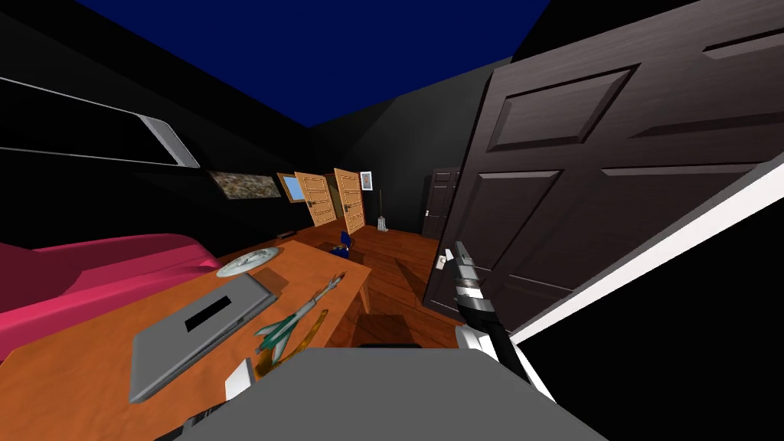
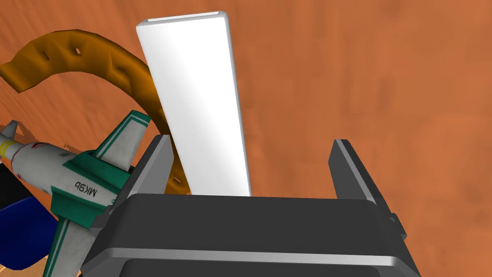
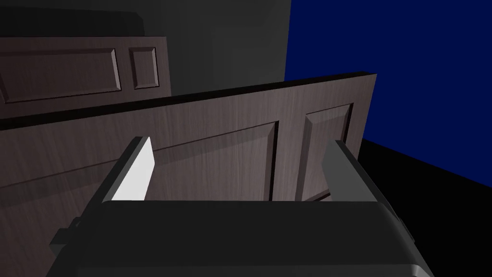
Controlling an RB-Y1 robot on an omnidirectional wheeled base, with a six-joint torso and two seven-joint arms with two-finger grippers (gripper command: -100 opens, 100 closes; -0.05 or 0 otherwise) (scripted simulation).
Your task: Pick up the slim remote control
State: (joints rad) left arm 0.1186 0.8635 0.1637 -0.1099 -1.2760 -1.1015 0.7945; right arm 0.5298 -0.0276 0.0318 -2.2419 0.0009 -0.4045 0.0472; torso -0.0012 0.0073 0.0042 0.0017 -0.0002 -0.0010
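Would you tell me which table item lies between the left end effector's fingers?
The white slim remote; the toy plane lies outside them, beyond one finger.

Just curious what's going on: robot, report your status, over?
Left claw open, astride white remote, not clamped. Right claw open, by dark door. Toy plane close beside one finger.

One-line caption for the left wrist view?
Open left claw straddles the white slim remote lying on the orange-brown table, green-winged toy plane beside it.
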